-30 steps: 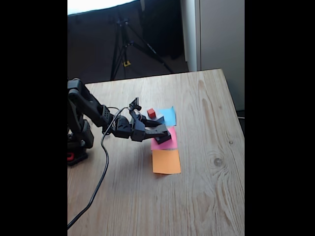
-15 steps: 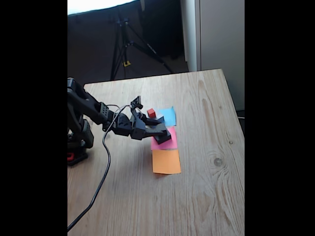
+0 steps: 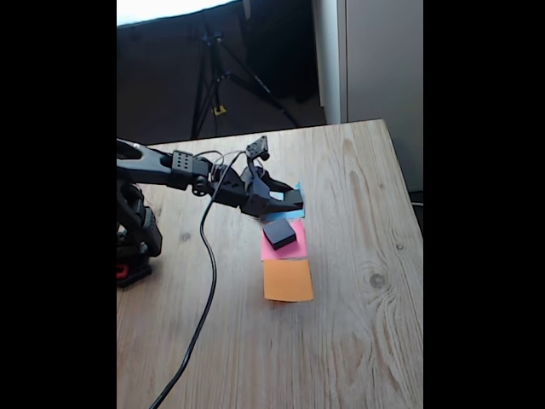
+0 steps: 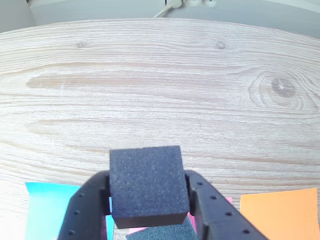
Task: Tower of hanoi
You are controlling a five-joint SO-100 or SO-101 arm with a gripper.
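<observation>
Since a second ago my arm has lifted and swung from the pink paper toward the blue paper. The medium black block sits on the pink. My gripper pinches the small black cube by its flat sides. It looks light and foamy, so I squeeze gently.

Looking across a pale wooden tabletop toward a dark backdrop, a black tripod standing there, bright light glaring top left.
</observation>
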